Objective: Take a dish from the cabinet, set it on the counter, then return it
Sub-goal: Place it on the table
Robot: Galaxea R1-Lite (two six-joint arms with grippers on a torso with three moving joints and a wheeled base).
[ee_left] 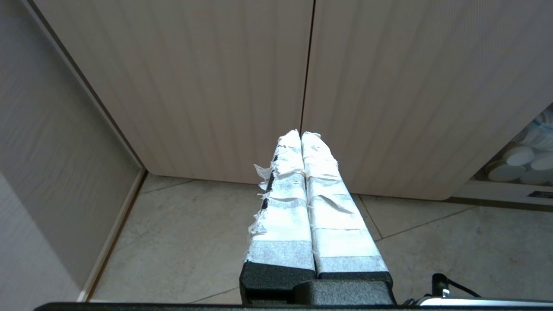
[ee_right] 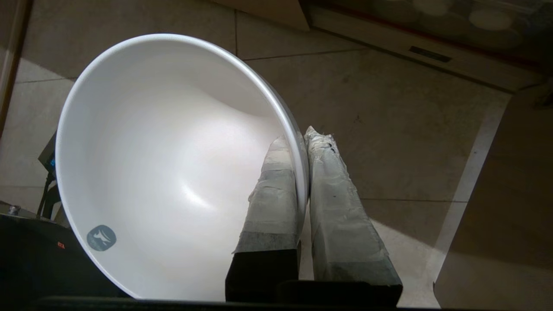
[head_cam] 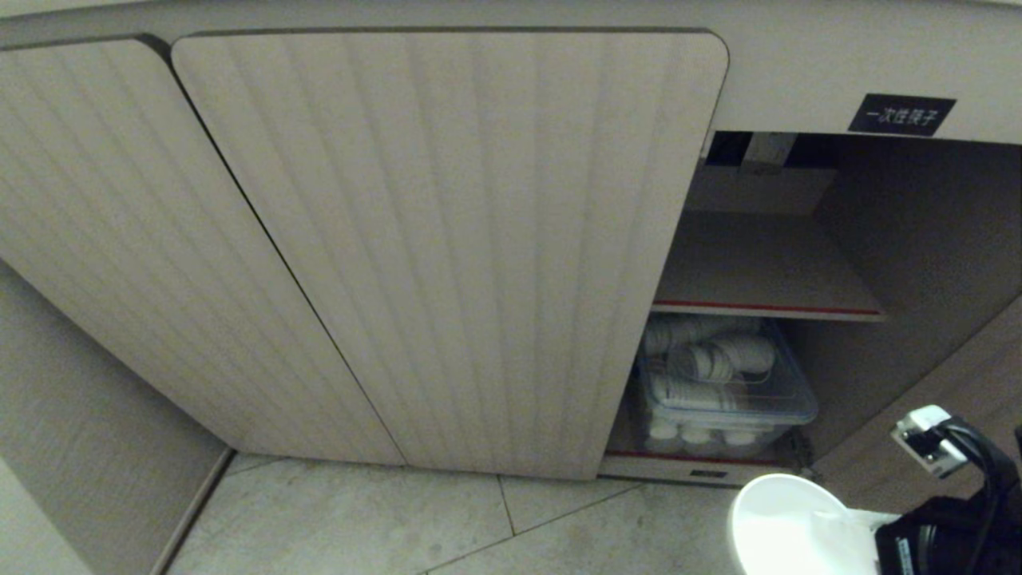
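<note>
- The dish (ee_right: 164,172) is a plain white bowl, round and deep, glossy inside with a soft highlight low on its wall and a small grey-blue round sticker near the rim.
- The right gripper (ee_right: 302,140) is clamped on the dish's rim: one tape-wrapped finger lies against the inner wall, the other against the outside, with only the thin ceramic edge between them.
- The dish is tilted on edge, its opening turned toward the wrist camera, and it hangs above the pale tiled floor (ee_right: 389,129) just in front of the cabinet (head_cam: 447,239).
- In the head view only the dish's rim and part of its inside show at the lower right, beside the dark arm; its foot is hidden.
- The cabinet is beige wood-grain with vertically fluted doors and rounded corners; the right-hand compartment stands open, with a small black label (head_cam: 901,114) above it.
- Inside, a red-edged shelf (head_cam: 766,307) sits above a clear plastic box (head_cam: 722,391) holding what look like stacked ribbed white cups.
- The left gripper (ee_left: 301,134) hangs low before the closed doors, its white-taped fingers pressed together and holding nothing.
</note>
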